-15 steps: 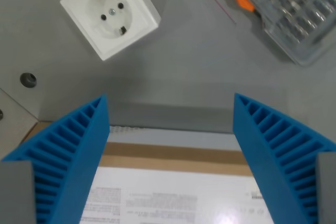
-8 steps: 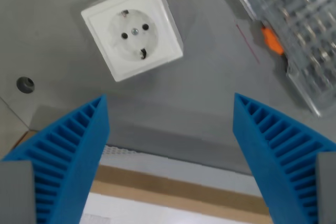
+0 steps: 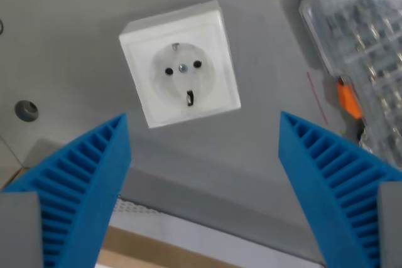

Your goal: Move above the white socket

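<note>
The white socket (image 3: pixel 182 67), a square block with a round two-hole face, lies on the grey table in the upper middle of the wrist view. My gripper (image 3: pixel 204 139) is open, its two blue ribbed fingers (image 3: pixel 81 186) rising from the bottom corners. Nothing sits between them. The socket lies just beyond the fingertips, slightly toward the wrist view's left of centre.
A clear plastic case (image 3: pixel 361 48) with an orange latch (image 3: pixel 348 100) fills the wrist view's upper right. A round hole (image 3: pixel 25 110) marks the table at the left. A box edge with brown tape (image 3: pixel 157 243) shows along the bottom.
The camera has moved forward toward the socket, which now sits lower and nearer the centre of the picture. The box at the bottom has mostly slid out of view. My fingers stay open.
</note>
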Tool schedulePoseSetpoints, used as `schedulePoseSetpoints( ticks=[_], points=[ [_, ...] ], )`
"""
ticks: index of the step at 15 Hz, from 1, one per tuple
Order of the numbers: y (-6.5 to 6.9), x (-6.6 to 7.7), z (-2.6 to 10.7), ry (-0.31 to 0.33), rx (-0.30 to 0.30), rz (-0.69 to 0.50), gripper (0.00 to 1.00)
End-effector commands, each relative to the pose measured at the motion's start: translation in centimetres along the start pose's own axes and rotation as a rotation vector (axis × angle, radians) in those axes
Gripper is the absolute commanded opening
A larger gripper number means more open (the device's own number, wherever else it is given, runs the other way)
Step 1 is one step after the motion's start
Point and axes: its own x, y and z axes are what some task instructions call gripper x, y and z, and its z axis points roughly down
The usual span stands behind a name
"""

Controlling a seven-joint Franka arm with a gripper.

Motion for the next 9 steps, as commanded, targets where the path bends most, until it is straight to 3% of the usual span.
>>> schedulePoseSetpoints(
  ticks=[1, 9],
  points=[
    [-0.6, 0.2, 0.8, 0.135, -0.042, -0.159, 1.00],
    [-0.9, 0.7, 1.8, 0.138, -0.041, -0.136, 1.00]
  ],
)
